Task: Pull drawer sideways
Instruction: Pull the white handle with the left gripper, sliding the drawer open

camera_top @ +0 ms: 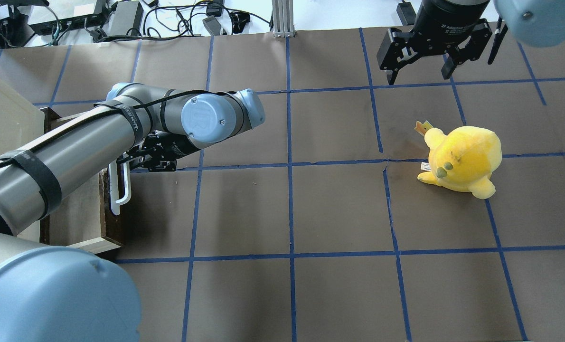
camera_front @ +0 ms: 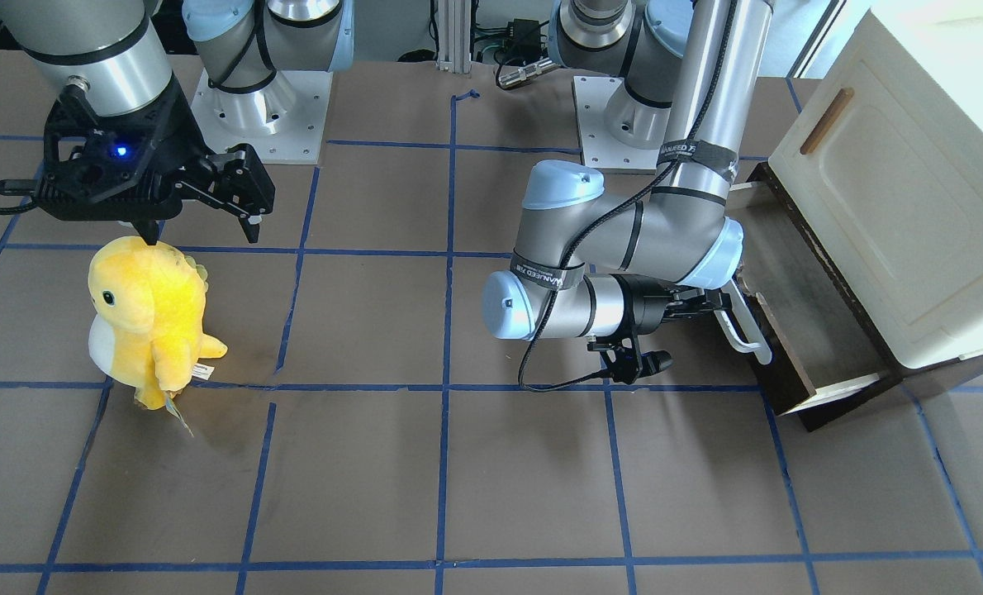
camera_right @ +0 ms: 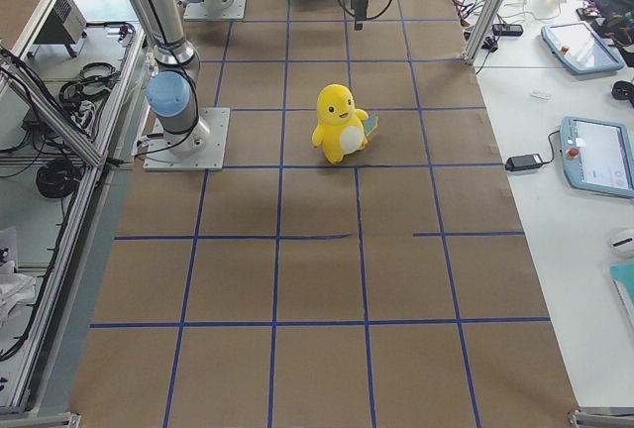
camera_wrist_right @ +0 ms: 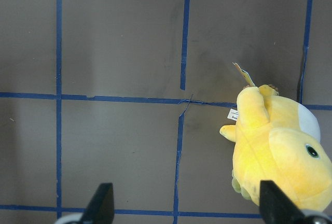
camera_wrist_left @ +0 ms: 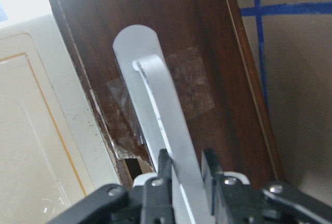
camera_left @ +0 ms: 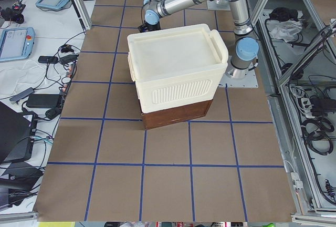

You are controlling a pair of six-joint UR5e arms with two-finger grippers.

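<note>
Two arms: left on the drawer, right hanging off to the side.
Left arm pose: upper arm comes down from the base, elbow bent, forearm and wrist low and roughly level over the table, pointing at the drawer front.
Left gripper: fingers closed in on the handle, one on each side of the white bar and touching it, near one end of the bar. Nothing else is held.
Drawer: at the table end on the robot's left, under the cream cabinet. It is partly out, with the pale inside showing between the dark front and the cabinet.
Handle mount: the bar stands off the brown front, and the rounded end is visible in the left wrist view.
Right arm pose: wrist vertical, gripper pointing straight down, above the table and clear of it.
Right gripper: fingers spread wide, empty, touching nothing.
Plush: yellow, upright on the table, just below and beside the right gripper and well apart from the drawer.
</note>
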